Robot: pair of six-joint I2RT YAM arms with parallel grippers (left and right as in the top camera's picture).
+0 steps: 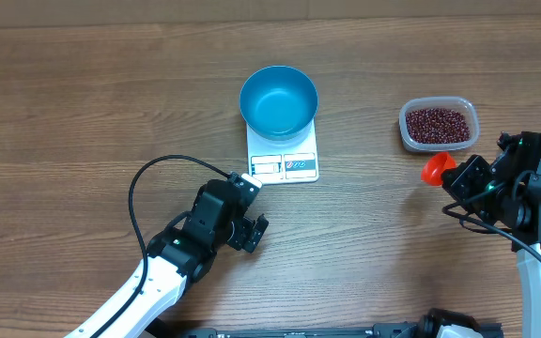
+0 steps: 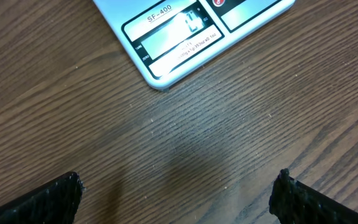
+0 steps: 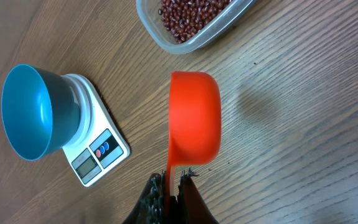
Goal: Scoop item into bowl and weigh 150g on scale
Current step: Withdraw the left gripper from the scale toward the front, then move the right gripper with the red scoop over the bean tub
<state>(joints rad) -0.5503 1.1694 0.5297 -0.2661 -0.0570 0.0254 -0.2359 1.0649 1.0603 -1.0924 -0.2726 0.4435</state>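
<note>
As the scene stands, your right gripper (image 3: 173, 185) is clamped tight on the thin handle of an orange scoop (image 3: 194, 118), with a jaw pressed to each side of the handle. You hold the scoop just beside the clear plastic container (image 1: 406, 131), on the side nearer the arm and not over it. The cup's opening faces away from the wrist camera, and the overhead view is too small to tell what, if anything, lies in it. The beans (image 1: 436, 123) sit in a loose red-brown pile inside that container, toward the right of the table (image 1: 83, 84).

Your left gripper (image 2: 179, 183) stands spread to its full width and has hold of nothing; only wood grain shows between its two black fingertips. It sits near the front left corner of the scale (image 1: 285, 165), apart from it.

The blue bowl (image 1: 279, 99) rests upright on the scale's platform, covering the far part and overhanging both sides. The display and label panels along the near edge are uncovered. The bowl's inside shows plain blue. In the left wrist view you can read the marking SF-400 above the display, but glare hides any reading. Bowl and scale stand at the table's centre, well apart from the container.
</note>
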